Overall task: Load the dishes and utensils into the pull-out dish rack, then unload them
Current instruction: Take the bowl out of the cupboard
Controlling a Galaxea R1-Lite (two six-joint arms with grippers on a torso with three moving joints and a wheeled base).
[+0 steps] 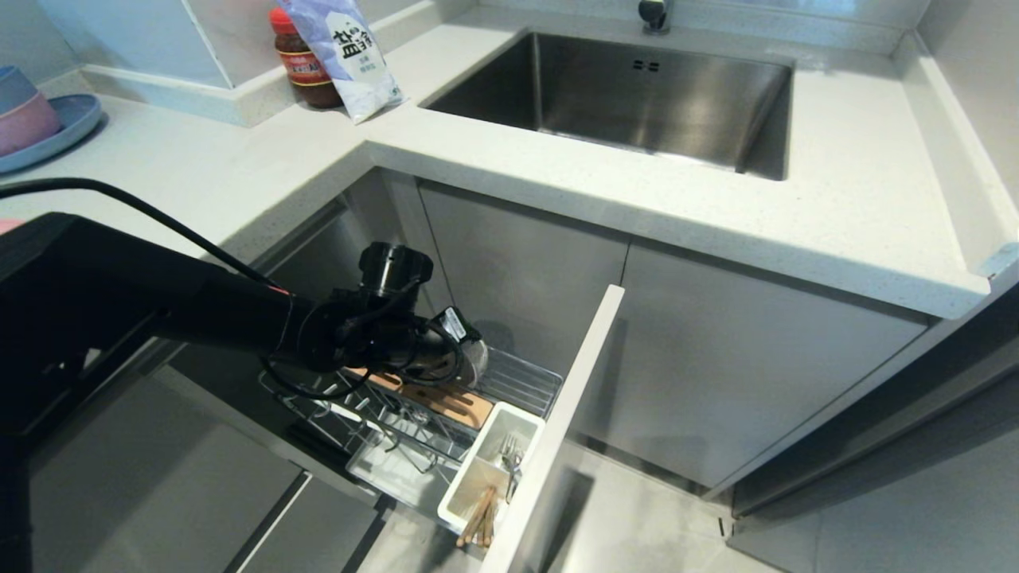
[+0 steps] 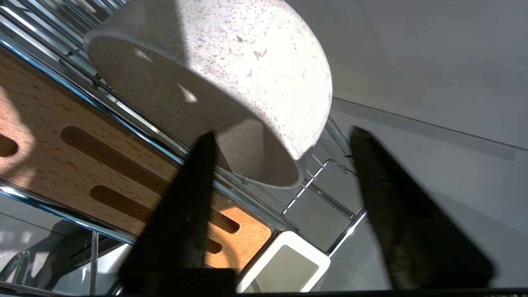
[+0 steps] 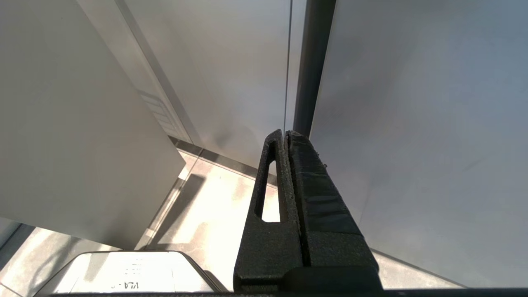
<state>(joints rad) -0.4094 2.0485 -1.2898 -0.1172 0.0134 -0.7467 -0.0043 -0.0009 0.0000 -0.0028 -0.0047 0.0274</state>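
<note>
The pull-out dish rack [image 1: 521, 382] stands drawn out below the counter, with its pale panel front [image 1: 561, 422] on the right. A cream speckled bowl [image 2: 247, 62] lies tilted on its wires beside the slotted wooden strip [image 2: 82, 165]. My left gripper [image 2: 282, 134] reaches down into the rack [image 2: 326, 206], open, with the bowl's lower rim between its fingers; one finger overlaps the bowl's inside and the other stands clear. In the head view the bowl [image 1: 480, 360] peeks out past the wrist. The fork [image 1: 509, 458] and chopsticks [image 1: 480, 517] stand in the white cutlery holder [image 1: 478, 446]. My right gripper [image 3: 286, 136] hangs shut by cabinet panels.
A steel sink [image 1: 637, 87] is set in the white counter [image 1: 836, 199]. A sauce jar [image 1: 306, 64] and a white bag [image 1: 342, 48] stand at the back. Stacked blue and pink bowls [image 1: 24, 111] sit on a blue plate [image 1: 72, 127] at the far left.
</note>
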